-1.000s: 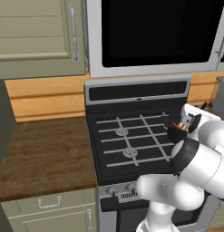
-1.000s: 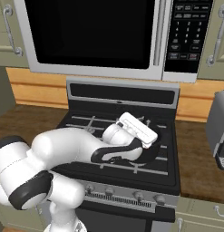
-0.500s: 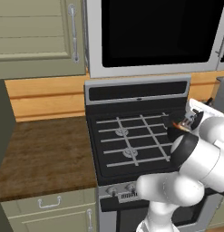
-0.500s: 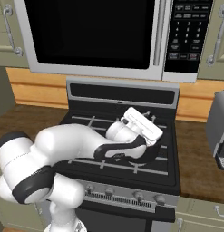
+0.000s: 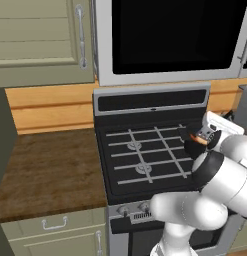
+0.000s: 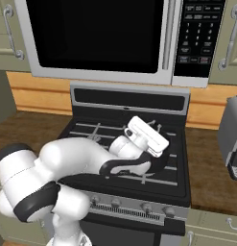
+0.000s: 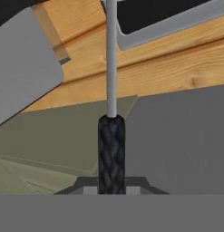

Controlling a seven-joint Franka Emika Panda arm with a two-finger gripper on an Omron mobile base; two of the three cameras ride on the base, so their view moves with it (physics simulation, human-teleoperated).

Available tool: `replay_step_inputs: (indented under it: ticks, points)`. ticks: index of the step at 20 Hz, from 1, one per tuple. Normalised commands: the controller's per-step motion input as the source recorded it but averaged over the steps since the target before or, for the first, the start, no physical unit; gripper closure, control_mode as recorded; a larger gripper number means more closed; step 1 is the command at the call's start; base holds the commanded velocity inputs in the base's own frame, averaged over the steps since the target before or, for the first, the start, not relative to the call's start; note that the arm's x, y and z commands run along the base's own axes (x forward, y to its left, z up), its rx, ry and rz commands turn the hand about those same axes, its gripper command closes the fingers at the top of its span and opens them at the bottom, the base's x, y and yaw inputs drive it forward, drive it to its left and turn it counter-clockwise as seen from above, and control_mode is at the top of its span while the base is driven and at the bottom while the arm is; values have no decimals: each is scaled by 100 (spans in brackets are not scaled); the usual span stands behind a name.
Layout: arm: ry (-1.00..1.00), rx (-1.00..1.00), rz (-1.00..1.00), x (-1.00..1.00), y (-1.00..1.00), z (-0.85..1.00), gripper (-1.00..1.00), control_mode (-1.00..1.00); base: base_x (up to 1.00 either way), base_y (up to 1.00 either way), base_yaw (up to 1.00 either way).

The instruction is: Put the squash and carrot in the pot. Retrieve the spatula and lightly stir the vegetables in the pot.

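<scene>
Room: a rendered kitchen with a black gas stove (image 5: 145, 160) set between two stretches of brown wooden countertop (image 5: 45, 170), a microwave (image 6: 105, 38) above it and pale green cabinets (image 5: 40, 40) to the side.
Stove top: grey grates over the burners (image 6: 139, 178); the white arm reaches across them from the base.
Gripper: the gripper (image 5: 197, 136) sits over the right side of the stove in the left base view, its jaws drawn together on a thin handle.
Spatula: in the hand view the spatula (image 7: 111, 149) rises straight up from between the fingertips, with a black woven-looking grip low down and a slim silver shaft above it. The head is out of frame at the top.
Pot: under the arm in both base views, so I cannot tell where it stands or what it holds.
Squash and carrot: cannot be placed from these views; something small and orange (image 5: 199, 140) shows just beside the gripper in the left base view, too small to name.
Handling: my judgement is that the spatula is light and stiff, with a narrow round handle that could twist or swing in a two-finger pinch.
Where to hold: the textured black grip looks the best place, as it is clamped now, since the bare metal shaft would likely be slicker.
Stirring: a long tool held at its end will lever against the jaws, so light strokes seem wise.
</scene>
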Motion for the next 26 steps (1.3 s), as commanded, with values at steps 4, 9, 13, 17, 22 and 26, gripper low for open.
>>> replay_step_inputs:
  ticks: [4, 9, 13, 17, 22, 26]
  points:
    - [3, 7, 0, -25, 16, -2, 100, -100, 0, 0, 0]
    - [18, 16, 0, -19, 10, 13, 100, -100, 0, 0, 0]
    - [31, 17, 0, 2, 1, 17, 100, -100, 0, 0, 0]
    - [22, 10, 0, 20, 0, -5, 100, -100, 0, 0, 0]
    - [-1, 1, 0, 33, 4, -21, 100, -100, 0, 0, 0]
    - [-21, 0, 0, 36, 4, 0, 100, -100, 0, 0, 0]
